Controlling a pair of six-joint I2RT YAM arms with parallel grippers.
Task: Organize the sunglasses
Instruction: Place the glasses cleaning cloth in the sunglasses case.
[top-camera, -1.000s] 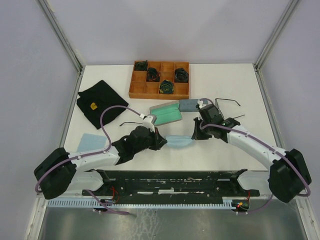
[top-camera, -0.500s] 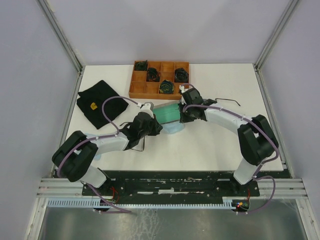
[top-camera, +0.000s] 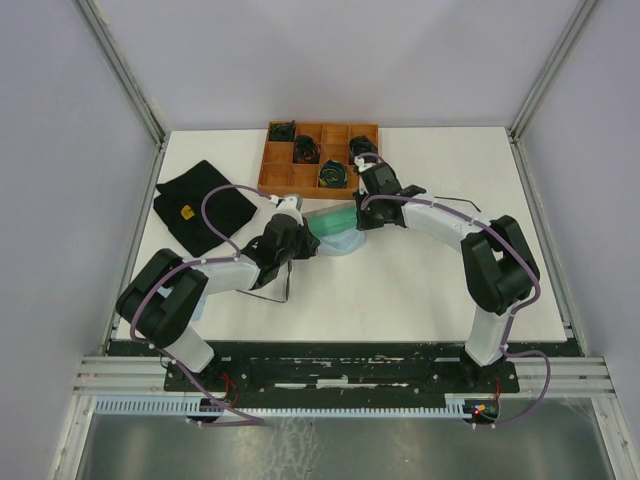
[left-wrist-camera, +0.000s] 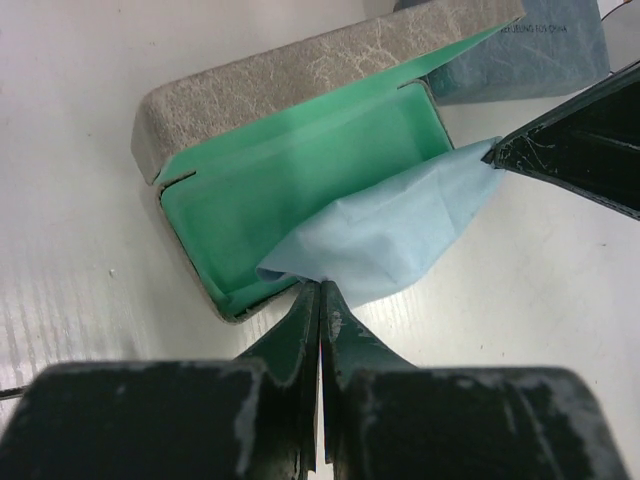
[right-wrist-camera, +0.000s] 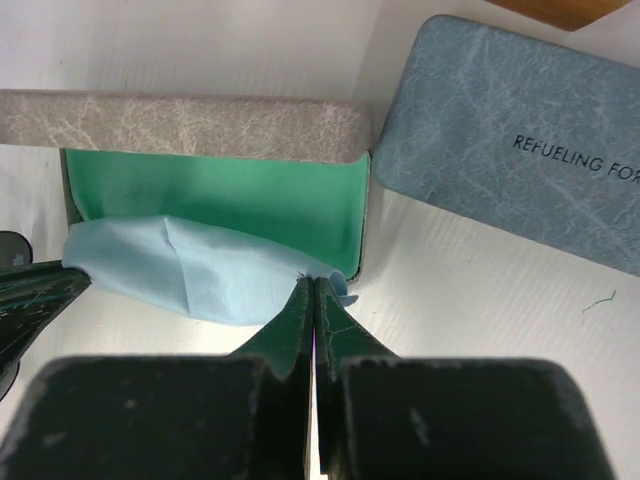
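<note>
- Stage shown: cloth handling at the open case (left-wrist-camera: 300, 75), judged an early step, since no sunglasses have been put away.
- The left end effector (left-wrist-camera: 320, 285) is seen pressed together, with one corner of the pale blue cloth (left-wrist-camera: 390, 235) pinched between its tips.
- The right end effector (right-wrist-camera: 313, 282) is likewise pressed together and is pinching the opposite corner of the same cloth, so that the cloth is stretched between the two.
- The cloth is draped across the front rim of the open case, partly over the green lining and partly over the desk (top-camera: 400, 300). Whether it is being laid in or drawn out cannot be told.
- The open case lies near the middle of the desk, with its grey lid turned back. A closed blue case (right-wrist-camera: 500, 130) is set just beside it, toward the right edge.
- One pair of sunglasses (top-camera: 284, 285) is seen as thin dark wire on the desk beside the left arm, toward the near edge and apart from both cases.
- A second pair (top-camera: 465, 205) lies bare toward the right edge, partly hidden by the right arm.
- A wooden tray (top-camera: 285, 192) with dark coiled bundles stands at the far edge. A black cloth (top-camera: 200, 205) lies near the left edge.
- Remaining work, as judged: both pairs are to be cased and the cases shut.
</note>
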